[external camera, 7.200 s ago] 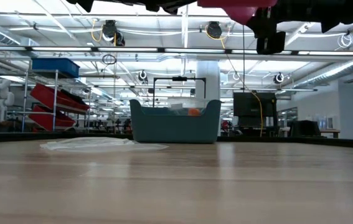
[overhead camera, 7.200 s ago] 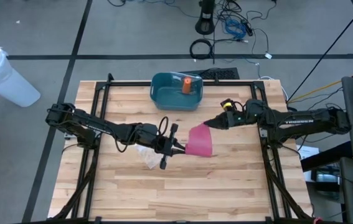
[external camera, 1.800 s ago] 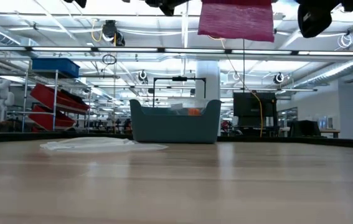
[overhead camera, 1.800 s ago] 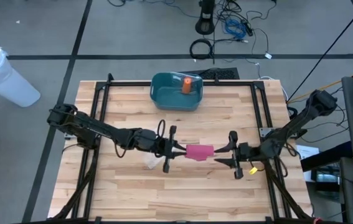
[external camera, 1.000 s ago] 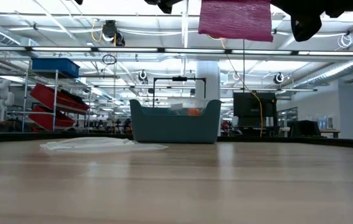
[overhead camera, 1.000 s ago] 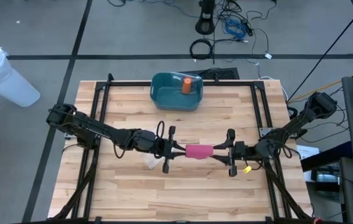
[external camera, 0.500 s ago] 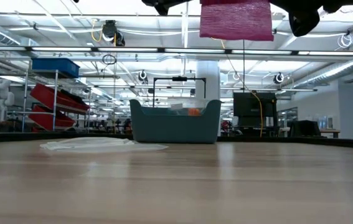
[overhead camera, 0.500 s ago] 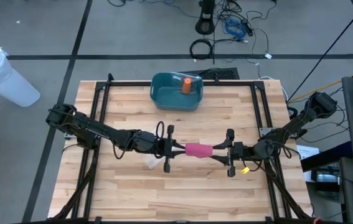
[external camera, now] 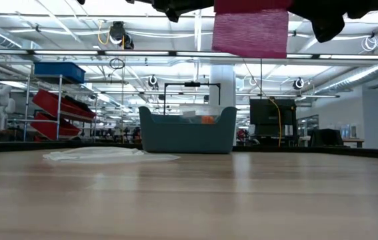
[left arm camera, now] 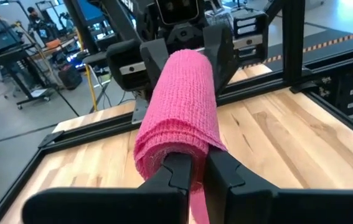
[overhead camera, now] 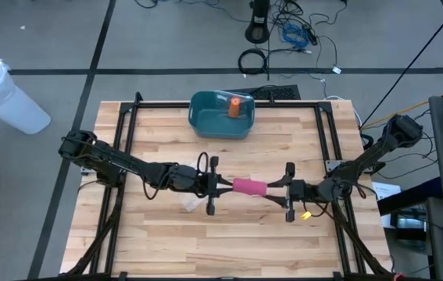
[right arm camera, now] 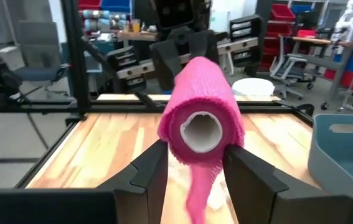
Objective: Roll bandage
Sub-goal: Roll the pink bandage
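- Pink bandage roll held in the air above the middle of the light wooden surface, lying level between the two grippers, with a loose tail hanging down.
- Left gripper at the roll's left end, jaws closed on the bandage layers at that end.
- Right gripper at the roll's right end, jaws clamped against the sides of the roll beside its hollow core.
- Teal bin at the far edge of the surface, an orange item inside it.
- Crumpled clear plastic wrapper lying on the surface, under the left arm.
- Black metal frame bordering the surface.
- Beyond the surface in the low view: red and blue storage bins on shelving, a dark monitor, ceiling light strips.
- On the grey floor in the high view: coiled cables, a white container.
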